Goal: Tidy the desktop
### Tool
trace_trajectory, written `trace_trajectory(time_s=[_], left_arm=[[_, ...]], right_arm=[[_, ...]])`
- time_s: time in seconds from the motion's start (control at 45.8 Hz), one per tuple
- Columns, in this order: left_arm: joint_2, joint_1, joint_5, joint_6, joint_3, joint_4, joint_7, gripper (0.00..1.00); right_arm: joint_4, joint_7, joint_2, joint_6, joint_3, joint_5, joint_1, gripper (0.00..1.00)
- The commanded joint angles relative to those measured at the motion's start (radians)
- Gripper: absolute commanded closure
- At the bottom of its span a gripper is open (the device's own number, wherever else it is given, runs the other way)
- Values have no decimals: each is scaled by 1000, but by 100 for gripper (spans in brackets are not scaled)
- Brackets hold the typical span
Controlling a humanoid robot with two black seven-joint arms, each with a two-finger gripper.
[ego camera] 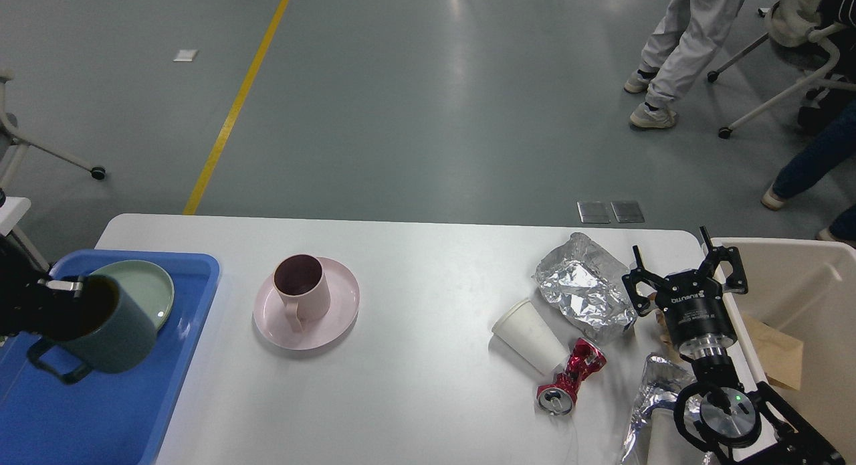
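Desktop: a wide, plain white tabletop with rounded corners fills the lower view; it lies under both grippers and carries dishes to the left and rubbish to the right.
Beige bin: stands just right of the right gripper, likely there to take the rubbish.
Blue tray: sits below the left gripper at the desktop's left end, apparently the spot for dishes; a pale green plate already rests in it.
Pink plate: right of the left gripper, a pink mug standing on it.
Foil wrapper: crumpled, just left of the right gripper.
Paper cup: white, tipped on its side.
Red can: crushed, touching the cup.
Left gripper: mostly hidden; it seems clamped on the rim of a tilted grey-green mug held over the tray.
Right gripper: fingers spread wide, holding nothing, hovering beside the foil.
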Motion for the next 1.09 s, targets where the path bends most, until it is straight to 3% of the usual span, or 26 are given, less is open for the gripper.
trace_trajectory(time_s=[0.0,0.328,0.503,0.699,1.071], left_arm=[[81,178,49,0,-74,163,0,100],[181,667,168,-5,-503,478,6,100],[169,843,179,-6,-625,646,4,100],[152,920,179,6,-674,769,4,100],[132,971,178,-16,-714,771,12,98]], right_arm=[[0,0,0,0,0,0,0,0],[0,0,0,0,0,0,0,0],[0,0,0,0,0,-1,0,0],[0,0,0,0,0,0,0,0],[0,0,0,0,0,-1,0,0]])
